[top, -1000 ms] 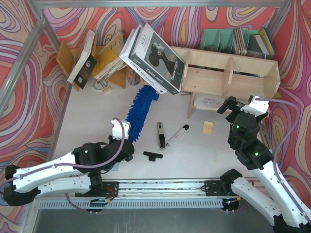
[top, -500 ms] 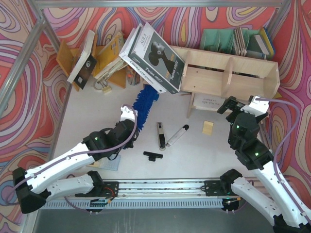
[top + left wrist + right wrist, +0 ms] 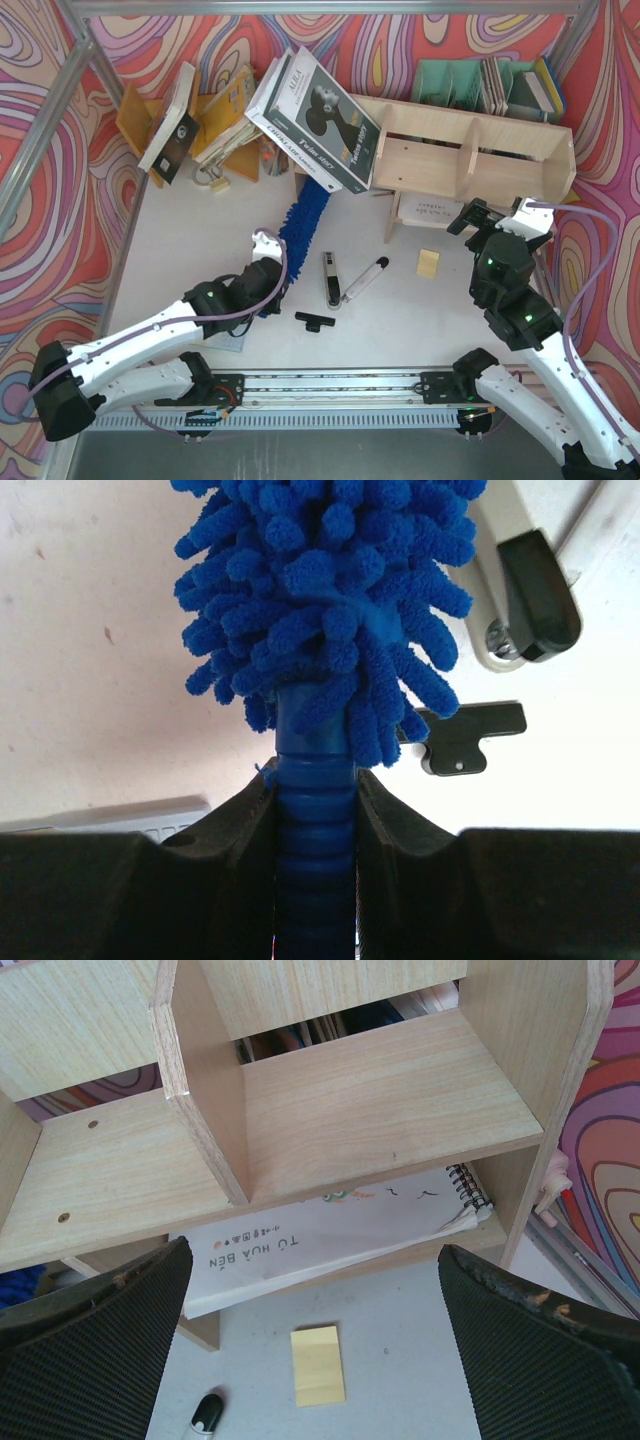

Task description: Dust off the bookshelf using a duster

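Observation:
The duster (image 3: 303, 222) is bright blue and fluffy. It points away from me, its far tip under the leaning black-and-white book. My left gripper (image 3: 272, 262) is shut on its ribbed blue handle (image 3: 315, 810), with the fluffy head (image 3: 320, 590) just beyond the fingertips. The bookshelf (image 3: 470, 160) is a pale plywood unit at the back right, and its compartments fill the right wrist view (image 3: 380, 1090). My right gripper (image 3: 497, 220) is open and empty in front of the shelf's right end, its black fingers (image 3: 90, 1340) wide apart.
A big black-and-white book (image 3: 315, 118) leans on the shelf's left end. An orange rack of books (image 3: 200, 120) stands back left, green file holders (image 3: 480, 85) behind the shelf. A spiral notebook (image 3: 330, 1230) lies under the shelf. Hand tools (image 3: 330, 278), a marker (image 3: 365, 278), a black T-piece (image 3: 315, 320) and a yellow note (image 3: 429, 262) lie mid-table.
My left arm has reached forward and to the right, lowering the duster. The right arm has not moved.

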Motion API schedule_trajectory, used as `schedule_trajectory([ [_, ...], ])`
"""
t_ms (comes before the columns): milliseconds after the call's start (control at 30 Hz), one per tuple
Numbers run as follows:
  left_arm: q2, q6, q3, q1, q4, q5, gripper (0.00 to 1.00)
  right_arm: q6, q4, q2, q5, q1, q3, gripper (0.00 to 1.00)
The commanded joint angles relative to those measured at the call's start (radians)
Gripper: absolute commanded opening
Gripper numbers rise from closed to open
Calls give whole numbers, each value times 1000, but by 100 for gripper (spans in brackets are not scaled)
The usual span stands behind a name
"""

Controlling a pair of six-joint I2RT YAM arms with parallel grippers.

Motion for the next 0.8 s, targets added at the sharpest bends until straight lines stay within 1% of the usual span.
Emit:
schedule_trajectory([
  [0, -28, -82, -86, 5, 143, 18, 0, 3, 17, -1, 17, -4, -7, 99],
  [133, -32, -98, -150, 6, 205, 13, 0, 4, 17, -4, 16, -4, -6, 99],
  [233, -38, -89, -157, 7, 212, -3, 0, 4, 15, -3, 14, -4, -4, 99],
  [367, -68, -50, -116, 7, 181, -15, 0, 1, 14, -4, 15, -3, -4, 99],
  [633, -156, 44, 10, 7, 66, -60, 0, 5, 14, -6, 17, -4, -8, 99],
  [767, -185, 52, 21, 7, 64, -60, 0, 5, 14, -2, 16, -4, -7, 99],
])
